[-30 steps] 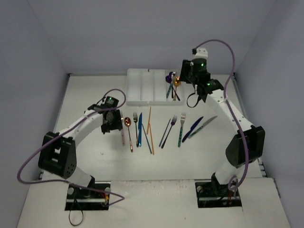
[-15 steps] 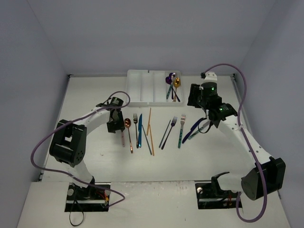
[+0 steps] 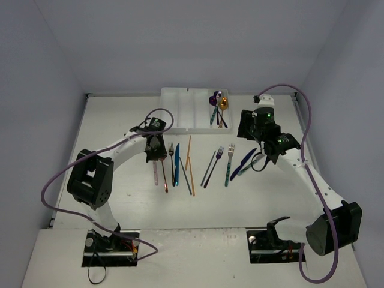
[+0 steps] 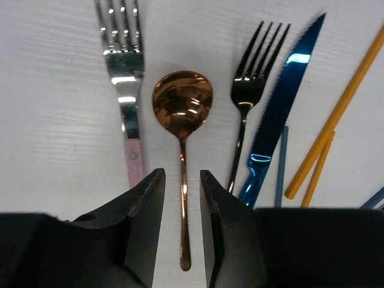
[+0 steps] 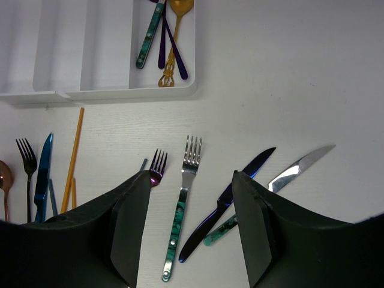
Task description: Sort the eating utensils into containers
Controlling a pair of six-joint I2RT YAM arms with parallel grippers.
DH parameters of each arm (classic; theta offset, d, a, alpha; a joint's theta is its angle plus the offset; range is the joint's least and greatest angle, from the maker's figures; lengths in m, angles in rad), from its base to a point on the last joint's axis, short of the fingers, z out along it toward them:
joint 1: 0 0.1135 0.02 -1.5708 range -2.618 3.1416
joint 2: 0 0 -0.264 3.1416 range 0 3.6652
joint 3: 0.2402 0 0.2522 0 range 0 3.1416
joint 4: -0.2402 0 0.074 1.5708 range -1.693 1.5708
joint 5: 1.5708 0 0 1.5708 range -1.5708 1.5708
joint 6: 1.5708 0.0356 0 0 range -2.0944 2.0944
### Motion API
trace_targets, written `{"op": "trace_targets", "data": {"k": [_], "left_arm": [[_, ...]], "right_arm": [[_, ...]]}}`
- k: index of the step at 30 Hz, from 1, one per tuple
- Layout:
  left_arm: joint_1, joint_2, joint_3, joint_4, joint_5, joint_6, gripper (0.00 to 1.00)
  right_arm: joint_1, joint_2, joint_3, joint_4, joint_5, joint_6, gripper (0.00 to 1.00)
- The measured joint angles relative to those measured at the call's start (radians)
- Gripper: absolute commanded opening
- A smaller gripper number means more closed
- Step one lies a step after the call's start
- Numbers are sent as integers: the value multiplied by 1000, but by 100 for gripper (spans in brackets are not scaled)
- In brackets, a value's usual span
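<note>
Pinching the copper spoon [image 4: 182, 99] cleanly looks like the step in hand. The left tool [image 4: 180, 180] straddles its handle with jaws a narrow way apart and a sliver of table [image 3: 120, 120] showing on each side, so nothing is gripped yet. To do it well, keep the handle centred between the jaws and come low enough to catch the thin stem squarely. The hold sits toward the tail, so I expect the bowl to droop or swing, and a firm grip with a straight lift should help. The pink fork [image 4: 127, 90] at the spoon's 9 o'clock and the black fork [image 4: 246, 102] at its 3 o'clock lie just beside it. A skewed close could nudge either one.

The spoon is polished copper with a round bowl facing up and catching bright glints. Its slim, glossy handle will probably be slippery. It lies flat on the table, bowl toward 12 o'clock and tail toward 6. It sits near the 9 o'clock end of the loose row, at 6 o'clock from the tray [image 3: 174, 111]. The tray's compartment at its 3 o'clock end already holds a gold spoon and a purple one, which seems the likely place for this one.

The right tool [image 5: 192, 177] hangs partly open and empty above the row's 3 o'clock end.
</note>
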Motion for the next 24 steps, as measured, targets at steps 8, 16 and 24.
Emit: {"op": "trace_targets", "data": {"k": [8, 16, 24], "left_arm": [[-22, 72, 10, 2, 0, -31, 19], [-27, 79, 8, 0, -1, -65, 17], [-43, 88, -7, -7, -10, -87, 16]], "right_arm": [[0, 0, -2, -2, 0, -2, 54], [0, 0, -15, -9, 0, -3, 54], [0, -7, -18, -10, 0, -3, 54]]}}
